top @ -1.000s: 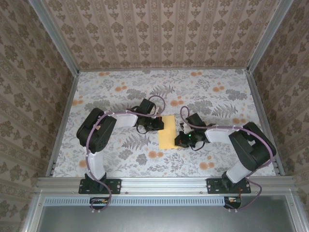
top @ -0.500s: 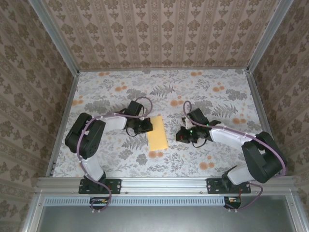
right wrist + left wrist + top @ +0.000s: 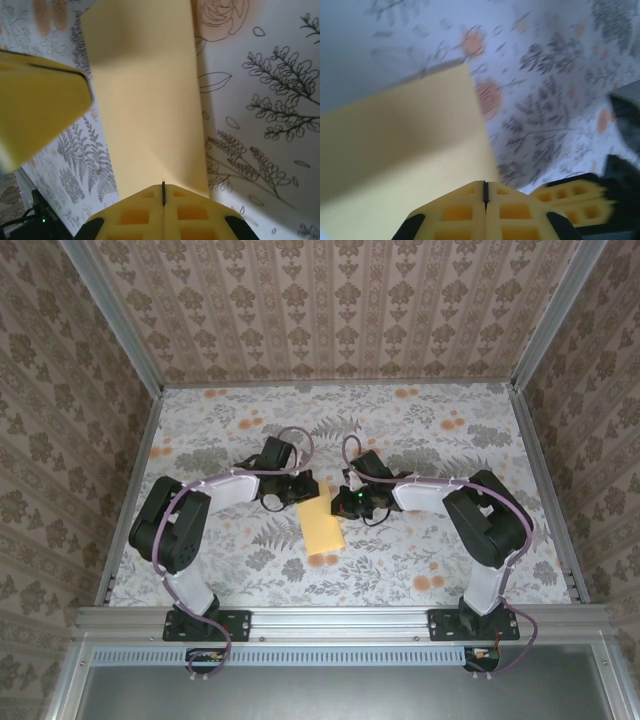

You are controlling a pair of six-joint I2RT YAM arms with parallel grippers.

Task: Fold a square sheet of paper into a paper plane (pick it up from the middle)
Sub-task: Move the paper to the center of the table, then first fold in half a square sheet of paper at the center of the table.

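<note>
Paper [image 3: 322,523], smooth yellow oblong, far end between clenched left hand [image 3: 308,495] and clenched right hand [image 3: 338,504]

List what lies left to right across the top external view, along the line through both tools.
left arm's elbow → left tool → yellow paper → right tool → right arm's elbow

no legible text, labels, brands, numbers or signs anywhere

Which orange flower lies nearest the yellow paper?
The orange pair just off the near end of the yellow paper; the other blotches lie well apart.
</note>
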